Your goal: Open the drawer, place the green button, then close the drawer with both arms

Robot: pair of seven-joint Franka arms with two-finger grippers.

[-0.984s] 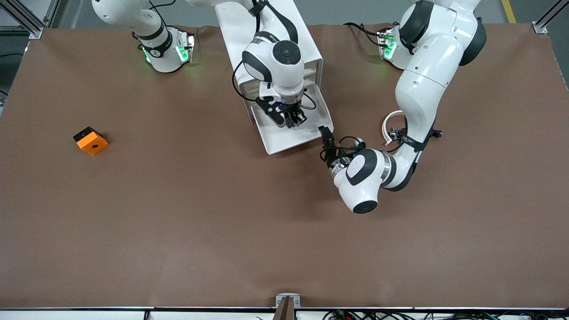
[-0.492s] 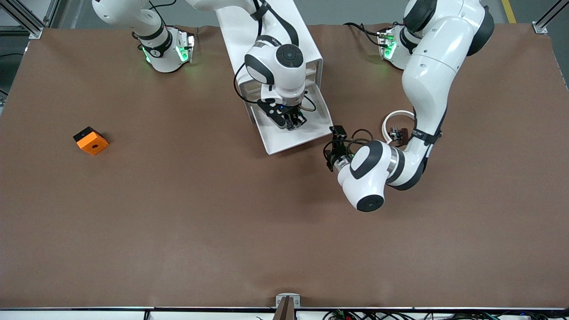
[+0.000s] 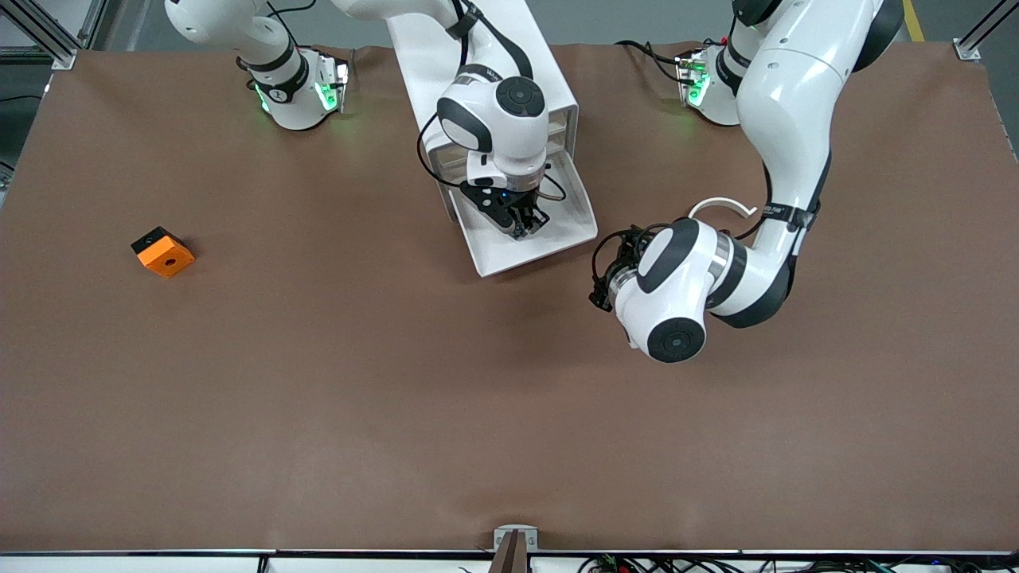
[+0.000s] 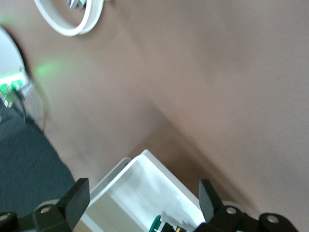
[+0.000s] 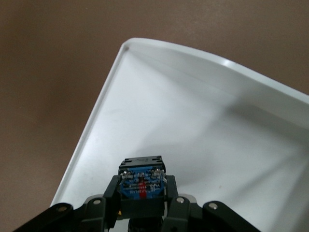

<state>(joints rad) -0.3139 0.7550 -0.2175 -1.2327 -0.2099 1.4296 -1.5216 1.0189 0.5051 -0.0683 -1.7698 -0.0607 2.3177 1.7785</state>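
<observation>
The white cabinet [image 3: 422,56] stands between the arm bases with its lowest drawer [image 3: 509,256] pulled open. My right gripper [image 3: 525,223] is down inside the drawer [image 5: 193,121], shut [image 5: 141,193] on the button's dark body [image 5: 141,180]. Its green cap [image 4: 155,223] shows in the left wrist view, inside the drawer [image 4: 140,183]. My left gripper [image 3: 613,267] is open and empty [image 4: 142,205]. It hovers beside the drawer's front corner at the left arm's end.
An orange cube with a hole [image 3: 162,252] lies toward the right arm's end. A white curved strip [image 3: 720,205] lies by the left arm's forearm and also shows in the left wrist view [image 4: 72,21].
The left arm has drawn back from the drawer's front corner toward its own end and turned its wrist. The right gripper has stayed in the drawer, shifting only slightly.
</observation>
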